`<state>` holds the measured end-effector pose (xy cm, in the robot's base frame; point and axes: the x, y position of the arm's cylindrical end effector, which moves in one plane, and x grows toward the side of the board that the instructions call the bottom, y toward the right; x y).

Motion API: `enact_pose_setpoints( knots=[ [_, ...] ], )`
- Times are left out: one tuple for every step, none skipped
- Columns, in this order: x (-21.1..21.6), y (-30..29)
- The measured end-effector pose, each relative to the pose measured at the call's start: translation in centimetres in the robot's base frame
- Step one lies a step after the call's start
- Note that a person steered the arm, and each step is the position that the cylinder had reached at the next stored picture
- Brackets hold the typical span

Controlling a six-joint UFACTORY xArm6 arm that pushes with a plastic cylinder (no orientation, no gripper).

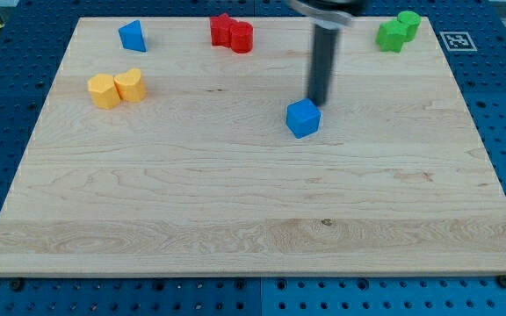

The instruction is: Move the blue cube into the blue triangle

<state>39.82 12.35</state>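
The blue cube [303, 118] lies on the wooden board [235, 202], a little right of centre in the upper half. The blue triangle [132, 36] stands near the board's top left. My tip [317, 102] is at the end of the dark rod, just above and slightly right of the blue cube, touching or nearly touching its upper right corner. The rod's upper part runs out of the view's top.
Two yellow blocks [117, 88] sit side by side at the left, below the blue triangle. Two red blocks [232, 33] sit together at the top centre. Two green blocks [398, 30] sit at the top right. A marker tag [458, 40] lies off the board's top right corner.
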Motion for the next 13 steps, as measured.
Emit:
enact_pose_setpoints(
  knots=[
    [4.1, 6.1],
    [5.2, 4.1],
    [5.2, -1.0],
    [5.5, -2.4],
    [5.5, -2.6],
    [5.0, -3.3],
    [3.5, -4.3],
    [2.6, -5.7],
    [1.6, -7.8],
    [0.8, -10.4],
    [0.1, -12.9],
    [-0.8, -14.1],
    [-1.6, -14.1]
  ],
)
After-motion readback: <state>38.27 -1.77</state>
